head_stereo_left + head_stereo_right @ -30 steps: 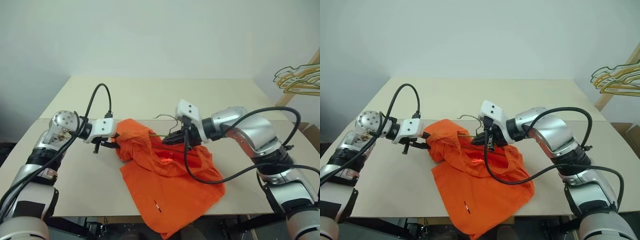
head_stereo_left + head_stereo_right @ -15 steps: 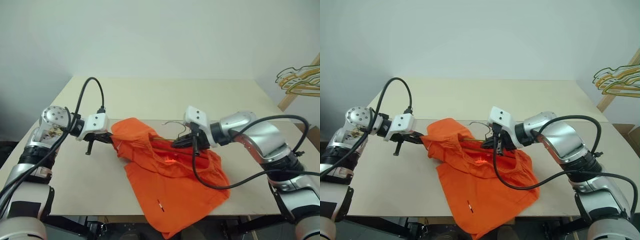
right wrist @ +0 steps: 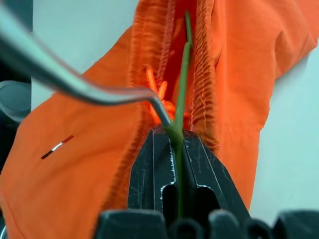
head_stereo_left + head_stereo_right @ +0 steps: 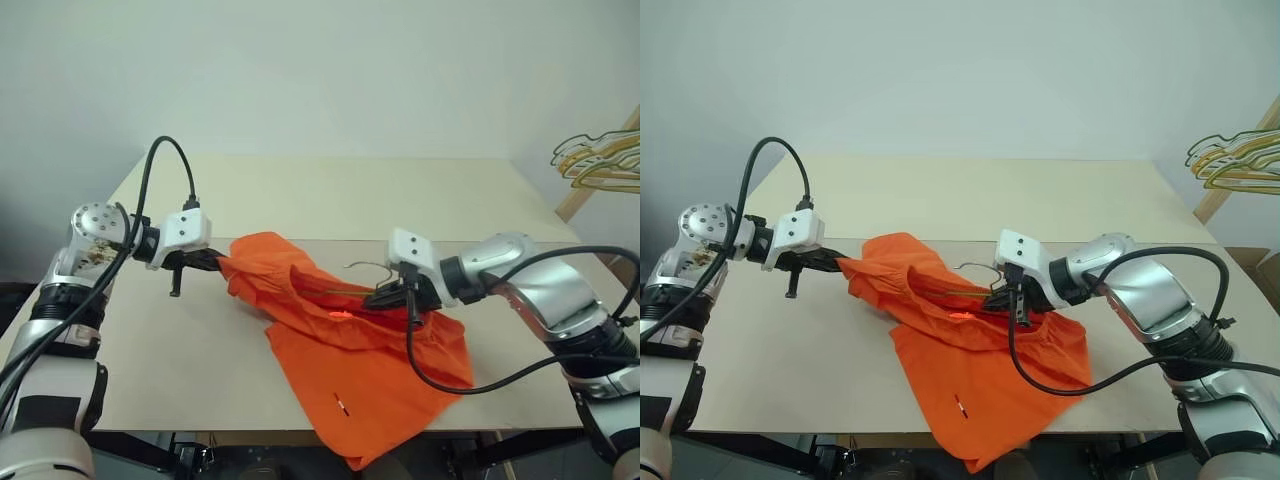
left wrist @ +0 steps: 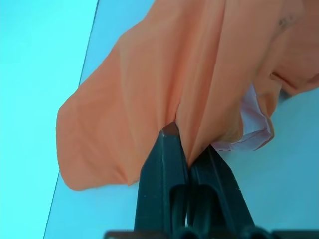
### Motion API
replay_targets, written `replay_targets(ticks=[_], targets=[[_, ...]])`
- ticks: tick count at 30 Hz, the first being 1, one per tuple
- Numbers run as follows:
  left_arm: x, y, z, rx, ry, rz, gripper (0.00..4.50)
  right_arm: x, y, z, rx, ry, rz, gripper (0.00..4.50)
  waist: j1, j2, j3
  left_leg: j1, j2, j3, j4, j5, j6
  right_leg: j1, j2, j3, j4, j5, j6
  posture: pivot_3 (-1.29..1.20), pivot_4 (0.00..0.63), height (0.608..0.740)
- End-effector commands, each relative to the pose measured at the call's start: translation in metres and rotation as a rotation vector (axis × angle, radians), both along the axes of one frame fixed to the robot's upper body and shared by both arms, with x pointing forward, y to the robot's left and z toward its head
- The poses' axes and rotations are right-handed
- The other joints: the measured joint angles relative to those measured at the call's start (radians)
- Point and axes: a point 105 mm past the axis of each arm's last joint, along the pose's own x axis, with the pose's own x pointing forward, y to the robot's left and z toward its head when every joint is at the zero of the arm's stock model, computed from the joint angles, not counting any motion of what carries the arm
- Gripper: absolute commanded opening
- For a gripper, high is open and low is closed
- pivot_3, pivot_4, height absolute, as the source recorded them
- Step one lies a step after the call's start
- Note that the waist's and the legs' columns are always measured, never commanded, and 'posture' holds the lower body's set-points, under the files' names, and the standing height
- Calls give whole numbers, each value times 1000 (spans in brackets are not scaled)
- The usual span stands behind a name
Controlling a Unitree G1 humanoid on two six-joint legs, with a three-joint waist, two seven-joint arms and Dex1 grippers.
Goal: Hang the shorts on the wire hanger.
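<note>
The bright orange shorts [image 4: 350, 350] lie on the table, one leg hanging over its front edge. My left gripper [image 4: 215, 262] is shut on the shorts' left edge and holds it lifted; in the left wrist view the fingers [image 5: 169, 149] pinch a fold of the fabric [image 5: 164, 74]. My right gripper [image 4: 375, 298] is shut on the thin wire hanger [image 4: 365, 266] just below its hook. The hanger's wire [image 3: 183, 64] runs from the jaws into the gathered waistband opening; the rest of the hanger is hidden inside the shorts.
The beige table [image 4: 330, 190] stretches far behind the shorts. A bunch of gold and green wire hangers [image 4: 600, 160] on a wooden rail sits at the far right, off the table. A seam crosses the tabletop near both grippers.
My left gripper has pulled the shorts' edge further left and a little up. My right gripper has moved right with the hanger. The shorts are stretched wider between them.
</note>
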Motion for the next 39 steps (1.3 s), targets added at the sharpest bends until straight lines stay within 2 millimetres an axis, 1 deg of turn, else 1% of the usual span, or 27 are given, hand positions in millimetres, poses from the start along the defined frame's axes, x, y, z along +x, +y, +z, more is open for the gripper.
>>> replay_targets(ticks=[1,4,5,8,11,12,15,16,18,20,22,23,25,27,30,32,34,35,39], targets=[[2,3,13,7,-47,7,19,5,4,31,111,-47,-20,0,0,0,0,0,0,0,0,0,0,0,0,0,0,0,0,-83,0,740],[-4,-10,8,-7,-32,-51,19,8,15,51,219,6,-42,0,-3,0,0,0,0,0,0,0,-1,0,0,1,0,0,0,-83,0,740],[-4,-14,8,-14,-30,-62,19,9,18,54,234,21,-46,0,-3,0,0,0,0,0,0,1,-1,0,0,1,1,0,0,-83,0,740],[-3,-22,11,-45,-33,-72,19,9,21,55,217,31,-55,0,2,0,0,0,1,0,0,1,-1,0,0,0,1,0,0,-87,0,740],[-2,-22,13,-50,-21,-65,19,9,22,57,227,53,-58,0,0,0,0,0,0,-1,0,0,0,0,-1,-1,1,0,0,-87,0,740],[-2,-21,13,-46,-14,-64,441,8,22,59,235,63,-56,0,-1,0,0,-1,-1,0,0,0,0,0,-1,0,1,0,0,-88,0,740],[-3,-16,17,-54,4,-66,1218,6,19,59,203,70,-45,0,-2,0,0,-1,-1,0,0,0,0,-1,-1,-1,1,0,0,-91,0,740],[-3,-16,20,-67,1,-63,1576,6,18,57,189,72,-43,0,-2,0,0,-1,-1,0,0,0,0,-1,-1,-1,1,0,0,-89,0,740],[0,-14,31,-101,-24,-51,2152,5,13,55,160,81,-37,0,-2,0,0,-1,-1,0,0,0,-1,0,-1,-1,0,0,0,-85,0,740],[-2,-12,42,-125,-35,-57,2817,6,9,57,145,84,-37,0,-2,0,0,-1,0,0,0,0,0,0,0,-1,0,0,0,-85,0,740],[-11,-10,47,-121,-14,-98,3398,8,6,60,142,84,-39,0,-3,0,0,0,0,0,0,0,0,0,0,0,0,0,0,-80,0,740],[-19,-10,49,-106,-11,-136,3888,9,6,61,137,81,-38,0,-6,0,0,-1,0,0,0,0,0,-1,0,0,0,0,0,-79,0,740],[-29,-13,50,-95,-7,-191,4327,10,6,62,129,75,-33,0,-10,0,0,-1,0,0,-1,0,0,-2,0,1,1,0,0,-75,0,740],[-32,-23,53,-117,-6,-226,4327,11,8,65,127,70,-26,0,-6,0,0,-1,0,0,-1,0,0,-3,0,1,2,0,0,-73,0,740],[-34,-44,52,-136,0,-299,4327,13,12,68,127,63,-10,0,6,0,0,-1,0,0,0,0,0,-1,-1,0,1,0,0,-70,0,740],[-26,-63,48,-137,-32,-307,4327,14,15,70,126,55,3,0,16,0,0,-1,0,0,1,0,0,0,-1,0,0,0,1,-69,0,740],[-11,-82,43,-134,-80,-282,4327,14,20,72,126,49,19,0,23,0,0,0,0,0,1,0,1,1,-1,0,0,1,1,-71,0,740],[-5,-88,40,-131,-88,-268,4327,14,22,73,128,47,27,0,26,0,0,0,-1,0,1,0,1,1,-1,0,0,1,1,-74,0,740],[4,-99,25,-60,-64,-288,4327,12,26,77,128,38,48,0,21,0,0,-1,-2,0,1,0,0,-1,0,0,0,1,1,-87,0,740]])
